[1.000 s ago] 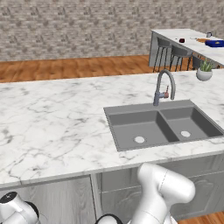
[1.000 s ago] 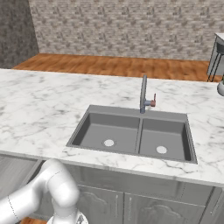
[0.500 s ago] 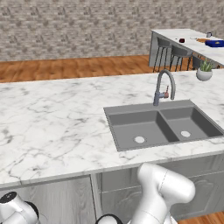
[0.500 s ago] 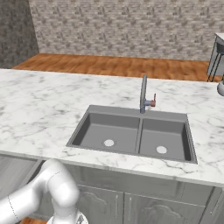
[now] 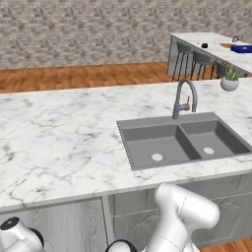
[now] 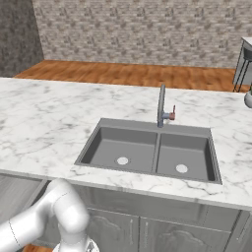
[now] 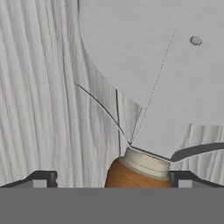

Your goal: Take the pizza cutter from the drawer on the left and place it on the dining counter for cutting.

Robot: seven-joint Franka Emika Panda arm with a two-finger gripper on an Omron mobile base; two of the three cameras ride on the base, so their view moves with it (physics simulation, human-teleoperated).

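In the hand view the pizza cutter (image 7: 144, 131) lies right ahead of the gripper (image 7: 111, 179), its brown wooden handle end and pale collar sitting between the two dark fingers (image 7: 41, 178), close to the right one, one tip at each side of the handle. The fingers are spread fully apart and released, touching nothing; there is a clear gap between the left tip and the handle, but hardly any at the right. From the collar the broad grey blade fans away from the fingers, with a small rivet near its middle. The cutter rests on the pale grey wood-grain floor of the drawer (image 7: 39, 96); nothing else can be made out in the drawer around the cutter.

In the base views the white arm folds down below the front edge of the marble bench (image 5: 59, 142), just to the left of the grey double sink (image 5: 182, 140). Both sink basins hold nothing but their drains, and the curved tap (image 5: 184, 98) stands behind the divider. Far beyond the sink to its right, the dining counter (image 5: 206, 39) carries a blue item and a few small things too small to tell.
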